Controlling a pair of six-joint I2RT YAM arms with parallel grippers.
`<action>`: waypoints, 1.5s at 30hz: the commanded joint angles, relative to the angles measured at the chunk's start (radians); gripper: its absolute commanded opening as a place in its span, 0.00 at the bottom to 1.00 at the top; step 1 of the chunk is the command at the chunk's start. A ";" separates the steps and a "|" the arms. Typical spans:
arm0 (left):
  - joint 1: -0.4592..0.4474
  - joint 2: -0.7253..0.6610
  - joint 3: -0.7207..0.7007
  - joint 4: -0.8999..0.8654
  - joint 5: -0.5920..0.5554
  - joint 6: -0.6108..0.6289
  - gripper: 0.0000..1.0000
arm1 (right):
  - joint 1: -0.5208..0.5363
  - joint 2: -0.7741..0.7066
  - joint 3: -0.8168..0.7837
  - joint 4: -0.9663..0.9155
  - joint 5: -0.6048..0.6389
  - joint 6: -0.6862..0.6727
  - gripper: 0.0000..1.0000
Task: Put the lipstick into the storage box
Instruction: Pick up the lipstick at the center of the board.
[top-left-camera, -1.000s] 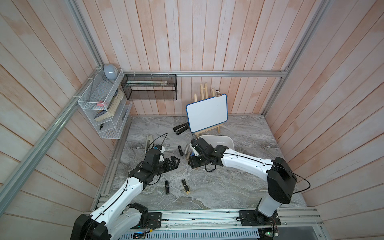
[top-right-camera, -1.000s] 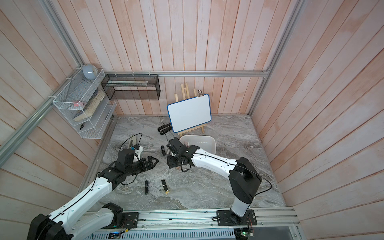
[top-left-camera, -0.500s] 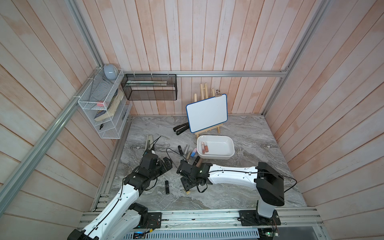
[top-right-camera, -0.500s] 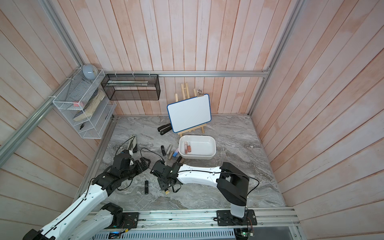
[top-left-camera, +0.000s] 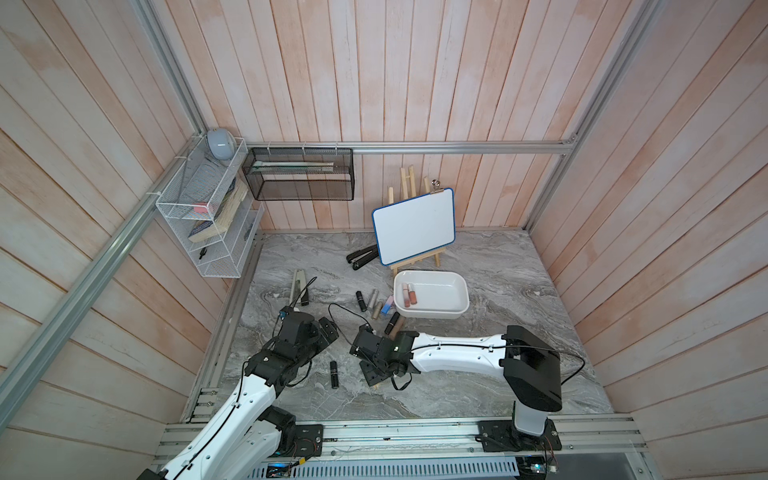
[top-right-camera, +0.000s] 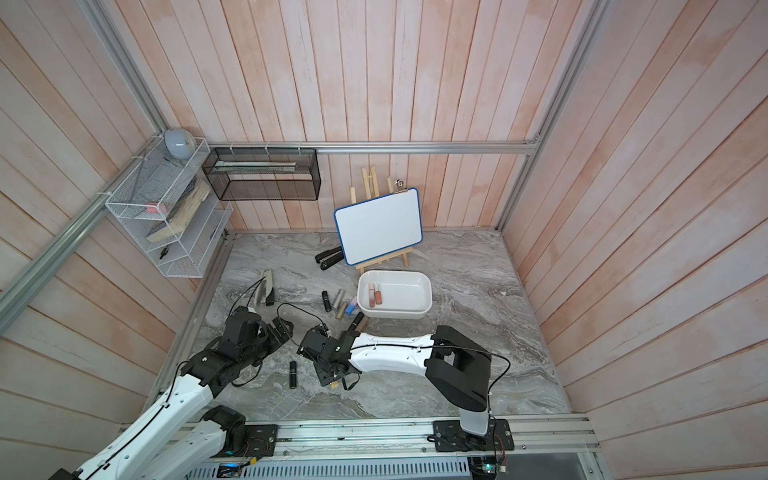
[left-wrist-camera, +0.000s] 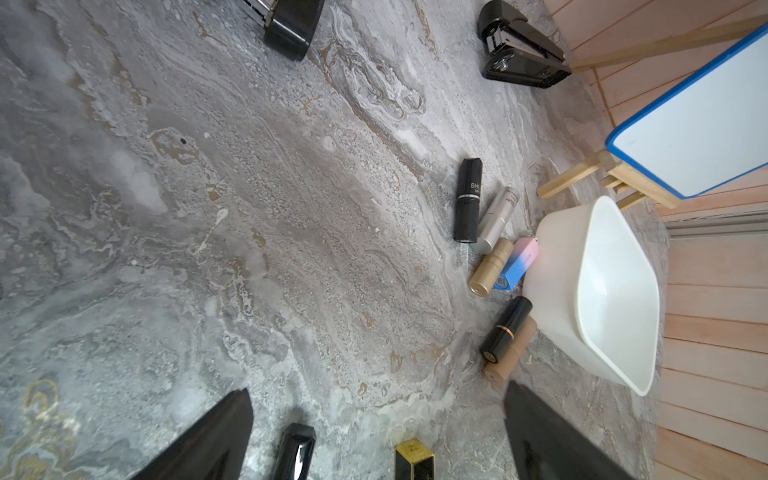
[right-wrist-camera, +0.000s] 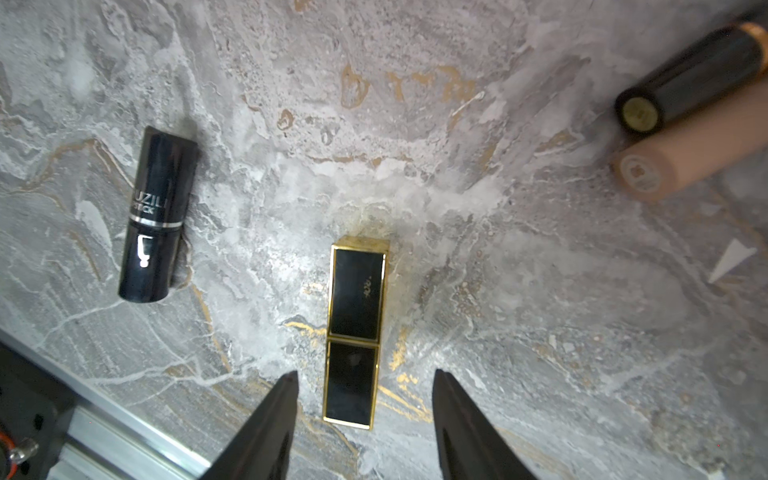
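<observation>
On the marble tabletop (top-left-camera: 519, 270), the storage box (top-left-camera: 446, 297) holds two lipsticks (top-left-camera: 405, 295).

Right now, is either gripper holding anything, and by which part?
Nothing. The right gripper stands open around the black-and-gold lipstick, not touching; the left gripper is open, empty.

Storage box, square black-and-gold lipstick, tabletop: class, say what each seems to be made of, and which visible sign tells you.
The storage box looks like moulded white plastic, smooth and glossy: rounded corners, thin walls. The square lipstick seems glossy black plastic or lacquer with metallic gold edging; it mirrors light. The tabletop looks like grey marble with gold veins, possibly a printed laminate.
</observation>
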 joint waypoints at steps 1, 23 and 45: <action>0.004 -0.004 -0.012 -0.007 -0.026 -0.002 1.00 | 0.005 0.041 0.024 -0.001 -0.005 0.004 0.56; 0.016 0.034 -0.031 0.036 0.007 0.030 1.00 | -0.011 0.132 0.075 -0.044 0.024 -0.010 0.46; 0.024 0.040 -0.030 0.056 0.031 0.049 1.00 | -0.033 0.115 0.090 -0.057 0.036 -0.036 0.24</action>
